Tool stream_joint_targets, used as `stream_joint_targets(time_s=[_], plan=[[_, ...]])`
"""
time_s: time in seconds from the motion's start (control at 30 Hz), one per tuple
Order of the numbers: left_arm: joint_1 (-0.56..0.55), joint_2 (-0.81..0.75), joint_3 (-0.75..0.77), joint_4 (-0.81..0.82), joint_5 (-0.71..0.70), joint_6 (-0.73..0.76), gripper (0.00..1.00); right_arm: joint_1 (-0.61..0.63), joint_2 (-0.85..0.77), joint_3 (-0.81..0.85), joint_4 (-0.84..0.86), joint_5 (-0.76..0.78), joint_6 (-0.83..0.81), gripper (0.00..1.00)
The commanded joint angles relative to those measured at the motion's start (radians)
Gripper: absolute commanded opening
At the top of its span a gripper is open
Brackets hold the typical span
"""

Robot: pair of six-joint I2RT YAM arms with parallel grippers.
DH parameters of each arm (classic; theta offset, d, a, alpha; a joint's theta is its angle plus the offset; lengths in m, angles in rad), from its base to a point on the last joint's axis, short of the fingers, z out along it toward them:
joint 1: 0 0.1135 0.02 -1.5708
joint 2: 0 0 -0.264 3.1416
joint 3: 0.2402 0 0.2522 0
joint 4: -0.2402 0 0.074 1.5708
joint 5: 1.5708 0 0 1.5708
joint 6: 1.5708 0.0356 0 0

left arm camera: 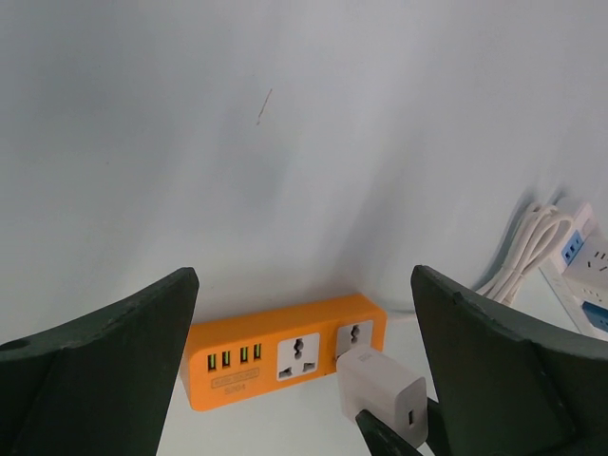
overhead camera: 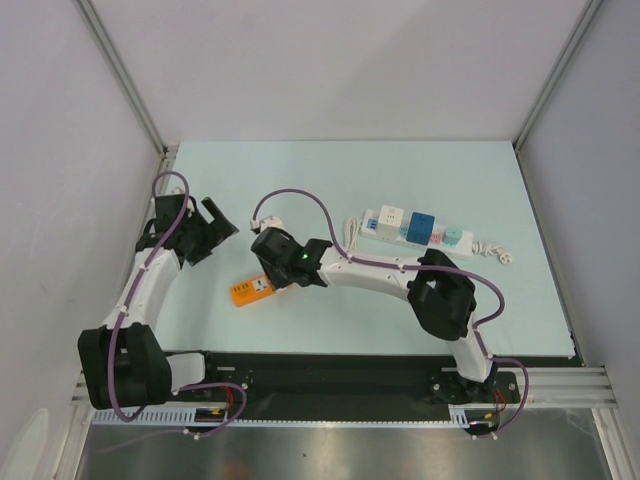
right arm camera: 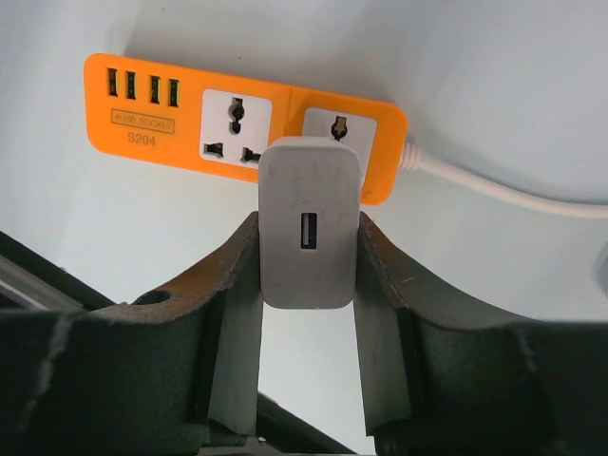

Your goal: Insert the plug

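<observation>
The blue plug (overhead camera: 421,226) sits on the white power strip (overhead camera: 445,241) at the back right, far from both grippers. My right gripper (right arm camera: 309,285) is shut on a white USB charger (right arm camera: 311,223) and holds it against the right-hand socket of an orange power strip (right arm camera: 142,104); how deep its prongs sit is hidden. The top view shows this gripper (overhead camera: 272,274) over the orange strip (overhead camera: 250,291). My left gripper (overhead camera: 215,235) is open and empty, hovering to the left; its view shows the orange strip (left arm camera: 275,356) and the charger (left arm camera: 385,394).
A small white square block (overhead camera: 390,217) and a teal piece (overhead camera: 453,238) also sit on the white strip. A coiled white cable (left arm camera: 527,247) lies at its left end. The orange strip's white cord (right arm camera: 503,190) runs off to the right. Enclosure walls stand on three sides.
</observation>
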Motion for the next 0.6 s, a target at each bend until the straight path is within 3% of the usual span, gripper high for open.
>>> stream_joint_targets(time_s=[0.0, 0.57], plan=[[0.012, -0.037, 0.003, 0.005, -0.028, 0.001, 1.00, -0.017, 0.005, 0.035, -0.025, 0.038, -0.024, 0.00], [0.013, -0.044, 0.009, -0.002, -0.049, 0.000, 1.00, -0.037, -0.050, 0.040, -0.024, -0.007, -0.015, 0.00]])
